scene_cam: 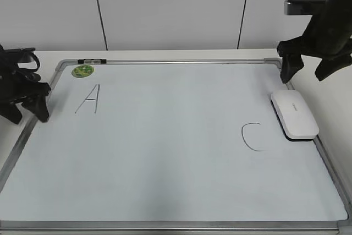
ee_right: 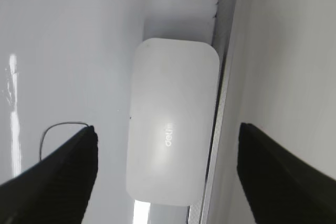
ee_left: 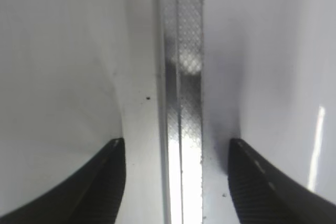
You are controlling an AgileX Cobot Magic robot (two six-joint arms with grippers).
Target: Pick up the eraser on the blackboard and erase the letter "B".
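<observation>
The white eraser [scene_cam: 294, 114] lies flat on the blackboard [scene_cam: 165, 158] against its right frame, beside the "C" [scene_cam: 252, 136]. No letter "B" shows in any view; the board between the "A" [scene_cam: 89, 100] and the "C" is bare. My right gripper [scene_cam: 304, 75] is open and empty, hovering above the eraser's far end. In the right wrist view the eraser [ee_right: 173, 124] lies between the spread jaws [ee_right: 168, 128]. My left gripper [scene_cam: 27, 115] is open and empty at the board's left edge, its jaws [ee_left: 176, 142] astride the silver frame [ee_left: 184, 77].
A round green sticker [scene_cam: 82, 70] sits at the board's far left corner, next to a small black-and-grey clip [scene_cam: 92, 60] on the frame. The board lies on a white table [scene_cam: 330, 97] with a pale panelled wall behind it.
</observation>
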